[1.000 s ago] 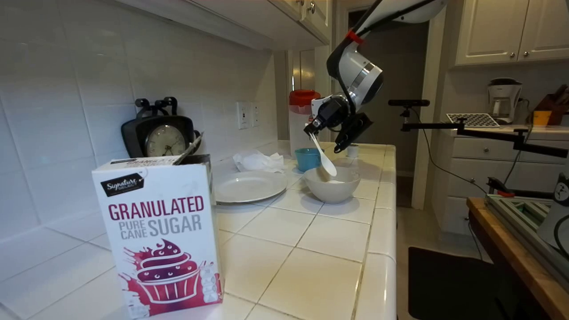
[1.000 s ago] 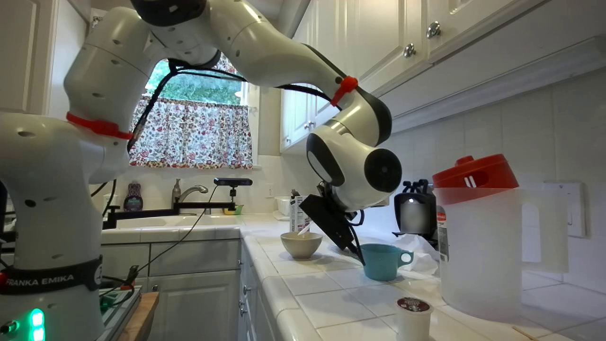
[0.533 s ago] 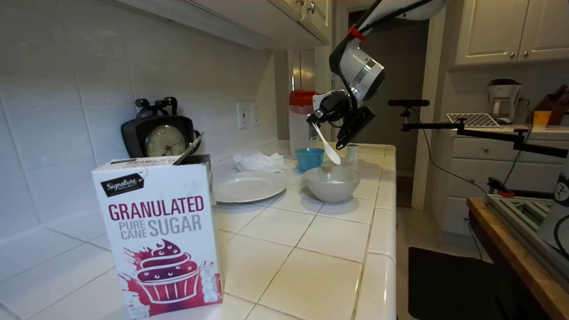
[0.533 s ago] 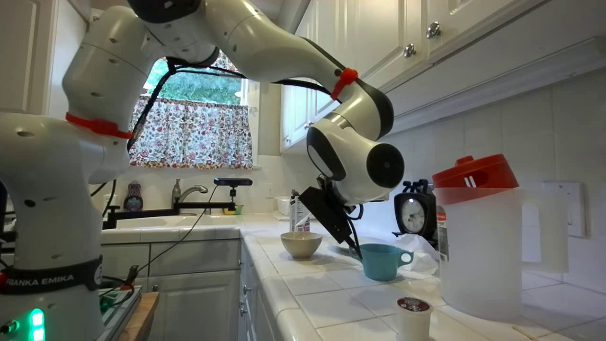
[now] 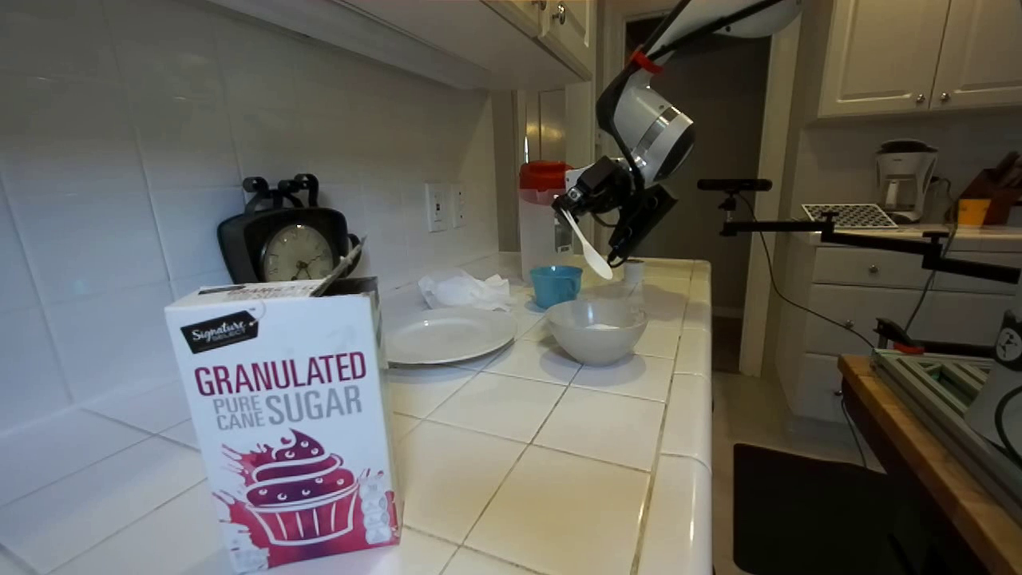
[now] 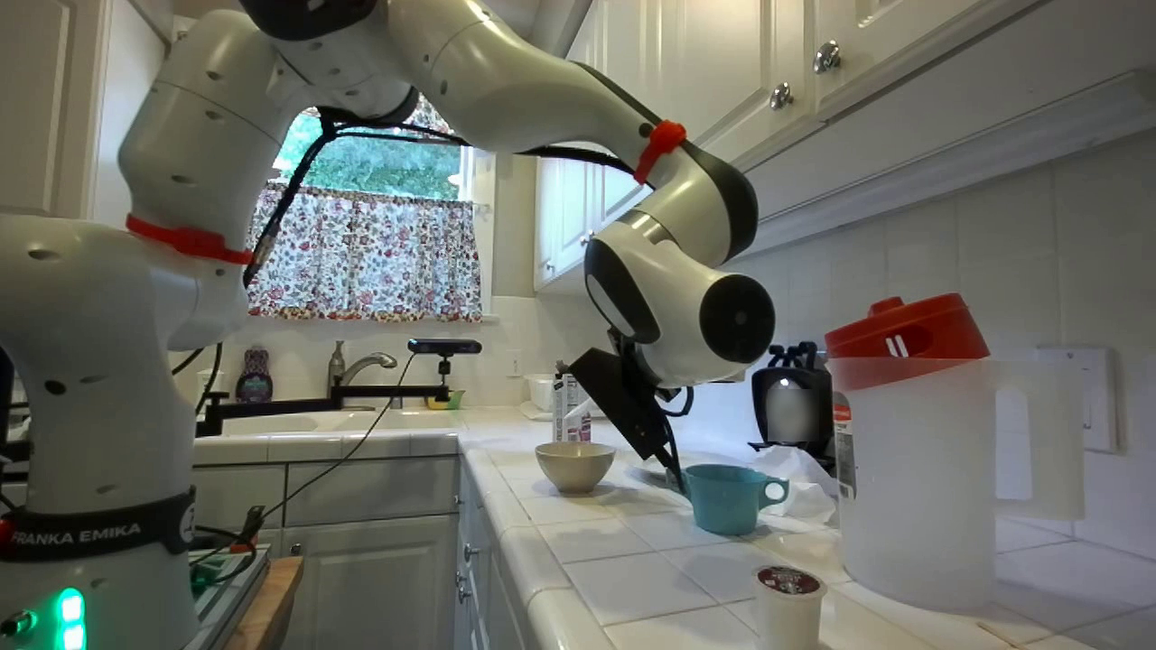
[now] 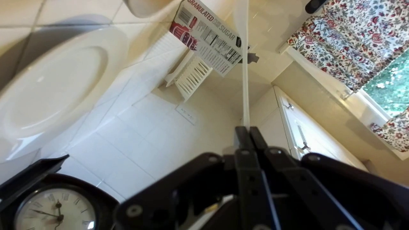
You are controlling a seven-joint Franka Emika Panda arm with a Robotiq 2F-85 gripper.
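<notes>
Since a second ago the spoon [image 5: 592, 255] has come up out of the bowl [image 5: 596, 339], and its tip now hangs above the rim, not touching, so we judge this dip or stir is over. We see the jaws pinching the end of its handle; whether the spoon carries anything, we cannot tell. The blue cup [image 5: 554, 287] stands near the bowl.

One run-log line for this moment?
gripper: holding white spoon | spoon: tilted, wide end down | pale bowl: below spoon, not touching | teal cup: upright on counter
</notes>
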